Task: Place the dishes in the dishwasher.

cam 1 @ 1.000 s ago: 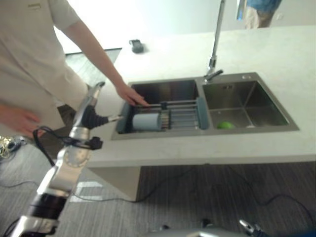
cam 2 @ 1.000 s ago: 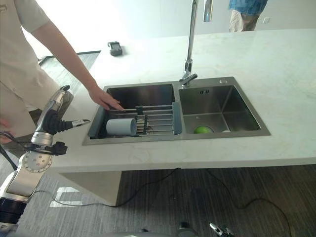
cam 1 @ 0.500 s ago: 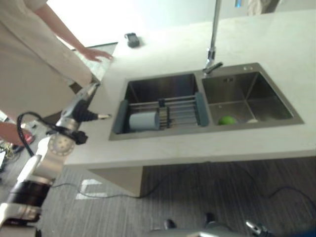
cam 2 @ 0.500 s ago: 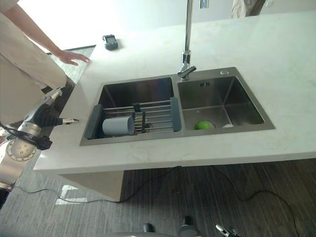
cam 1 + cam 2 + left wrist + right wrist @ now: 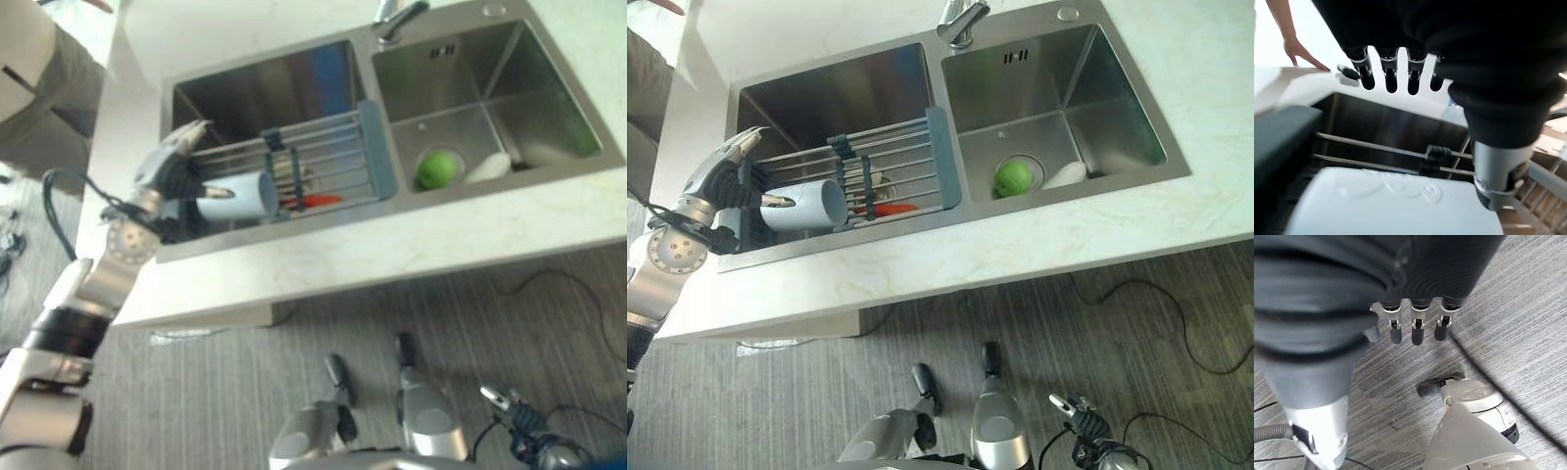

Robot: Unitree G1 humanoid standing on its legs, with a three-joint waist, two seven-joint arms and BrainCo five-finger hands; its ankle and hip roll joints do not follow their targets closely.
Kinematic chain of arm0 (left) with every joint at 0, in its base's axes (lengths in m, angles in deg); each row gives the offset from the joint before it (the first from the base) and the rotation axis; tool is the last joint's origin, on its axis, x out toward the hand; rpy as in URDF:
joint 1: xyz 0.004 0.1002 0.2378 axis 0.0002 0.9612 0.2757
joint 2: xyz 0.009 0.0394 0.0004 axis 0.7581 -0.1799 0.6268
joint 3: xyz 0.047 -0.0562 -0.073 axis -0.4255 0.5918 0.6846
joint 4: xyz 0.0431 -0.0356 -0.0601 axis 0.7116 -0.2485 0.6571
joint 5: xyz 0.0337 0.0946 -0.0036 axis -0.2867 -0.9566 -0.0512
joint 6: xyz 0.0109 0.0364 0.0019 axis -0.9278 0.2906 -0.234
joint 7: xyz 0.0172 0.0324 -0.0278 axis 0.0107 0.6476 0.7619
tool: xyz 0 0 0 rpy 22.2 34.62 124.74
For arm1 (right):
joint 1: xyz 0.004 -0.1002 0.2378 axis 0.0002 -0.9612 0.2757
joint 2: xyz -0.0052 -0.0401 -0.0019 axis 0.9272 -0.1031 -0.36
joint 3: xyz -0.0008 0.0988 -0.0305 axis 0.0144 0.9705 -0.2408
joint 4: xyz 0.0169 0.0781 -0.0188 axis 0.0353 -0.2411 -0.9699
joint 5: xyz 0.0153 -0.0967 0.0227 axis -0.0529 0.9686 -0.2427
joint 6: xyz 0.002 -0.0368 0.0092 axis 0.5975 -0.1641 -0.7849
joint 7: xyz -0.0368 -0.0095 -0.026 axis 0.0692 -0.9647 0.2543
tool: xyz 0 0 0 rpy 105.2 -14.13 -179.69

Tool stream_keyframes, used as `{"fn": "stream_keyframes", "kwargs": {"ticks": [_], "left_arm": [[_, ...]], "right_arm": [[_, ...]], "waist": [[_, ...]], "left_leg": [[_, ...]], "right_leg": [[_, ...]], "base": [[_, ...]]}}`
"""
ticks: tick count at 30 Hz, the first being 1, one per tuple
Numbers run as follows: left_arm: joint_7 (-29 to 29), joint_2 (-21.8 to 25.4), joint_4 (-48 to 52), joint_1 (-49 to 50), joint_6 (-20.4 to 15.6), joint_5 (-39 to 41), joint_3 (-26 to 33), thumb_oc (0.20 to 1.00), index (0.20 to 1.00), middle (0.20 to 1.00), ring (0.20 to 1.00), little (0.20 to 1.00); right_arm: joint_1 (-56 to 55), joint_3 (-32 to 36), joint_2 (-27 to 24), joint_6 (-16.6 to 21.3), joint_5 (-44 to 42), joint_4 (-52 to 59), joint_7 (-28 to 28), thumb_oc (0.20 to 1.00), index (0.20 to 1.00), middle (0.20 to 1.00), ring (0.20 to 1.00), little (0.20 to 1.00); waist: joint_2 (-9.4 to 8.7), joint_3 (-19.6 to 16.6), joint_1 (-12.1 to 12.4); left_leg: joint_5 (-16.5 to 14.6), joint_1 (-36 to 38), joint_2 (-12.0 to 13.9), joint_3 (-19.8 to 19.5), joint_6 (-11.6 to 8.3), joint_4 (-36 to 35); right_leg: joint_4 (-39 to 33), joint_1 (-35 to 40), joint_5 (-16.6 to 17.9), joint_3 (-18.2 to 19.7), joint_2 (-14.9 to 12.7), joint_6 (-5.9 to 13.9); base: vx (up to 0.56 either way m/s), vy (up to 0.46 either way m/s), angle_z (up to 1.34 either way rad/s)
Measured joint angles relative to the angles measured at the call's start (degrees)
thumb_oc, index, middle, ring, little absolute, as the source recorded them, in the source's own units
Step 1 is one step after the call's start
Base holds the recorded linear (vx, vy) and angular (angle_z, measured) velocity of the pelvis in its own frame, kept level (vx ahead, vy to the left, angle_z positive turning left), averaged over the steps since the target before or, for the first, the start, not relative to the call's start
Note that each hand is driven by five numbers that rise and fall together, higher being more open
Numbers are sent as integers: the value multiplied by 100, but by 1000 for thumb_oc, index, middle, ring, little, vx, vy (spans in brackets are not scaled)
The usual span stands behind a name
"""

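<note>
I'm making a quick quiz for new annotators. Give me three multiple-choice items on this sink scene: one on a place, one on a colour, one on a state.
1. Where does the cup lie?
A on the floor
B on the rack over the left basin
C in the right basin

2. What colour is the ball in the right basin?
A green
B blue
C black

3. How is the left robot hand?
A shut on the cup
B shut on the faucet
C open

Key: B, the cup rests on its side on the rack bars; A, it shows bright green; C, its fingers are open beside the cup.

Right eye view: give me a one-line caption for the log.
Left robot hand, open, reaches the pale cup lying on the rack over the left basin; a green ball sits in the right basin.
</note>
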Motion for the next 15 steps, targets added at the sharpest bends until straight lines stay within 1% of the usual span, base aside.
{"fn": "stream_keyframes", "kwargs": {"ticks": [3,4,5,8,9,11,15], "left_arm": [[3,0,-56,-32,8,-1,-6,1000,1000,1000,1000,1000],[5,1,-209,-156,14,-2,-40,1000,1000,1000,1000,1000],[7,1,-254,-196,16,-1,-44,1000,1000,1000,1000,1000],[-28,5,-254,-453,25,-4,-192,1000,1000,1000,1000,1000],[-180,6,-255,-496,51,-5,-250,1000,1000,1000,1000,1000],[-456,7,-256,-505,156,-14,-425,1000,1000,1000,1000,1000],[-825,83,-229,-657,269,-13,-428,1000,1000,1000,1000,1000]], "right_arm": [[5,3,-4,9,-31,0,5,1000,1000,1000,1000,1000],[70,2,-6,50,-34,1,3,1000,1000,1000,1000,1000],[131,1,-9,82,-54,-1,2,1000,1000,1000,1000,1000],[233,-3,-28,140,-137,6,0,1000,1000,1000,1000,1000],[254,-5,-29,159,-141,58,-2,1000,1000,1000,1000,1000],[313,-8,-40,161,-159,123,0,1000,1000,1000,1000,1000],[340,-20,-78,158,-254,221,44,1000,1000,1000,1000,1000]], "waist": [[-13,50,-42],[-17,159,-41],[-14,187,-37],[7,297,3],[11,324,6],[17,403,17],[86,514,23]], "left_leg": [[-1,-1,-1,18,-1,0],[-2,-9,-2,20,-3,0],[-3,-63,-3,29,-4,0],[20,-192,-12,46,-3,0],[25,-240,-16,62,-8,0],[33,-294,-18,121,-1,0],[33,-293,-18,124,0,1]], "right_leg": [[0,-10,-3,13,-2,4],[0,-28,1,22,-3,11],[0,-89,-11,36,-5,45],[1,-226,34,55,-15,53],[1,-283,50,72,-19,55],[2,-357,123,127,-17,-4],[2,-353,134,127,-17,-7]], "base": [[-6,9,-3],[-31,14,-5],[-59,9,-5],[-45,5,-4],[-26,12,-9],[-23,20,-11],[-5,5,-1]]}}
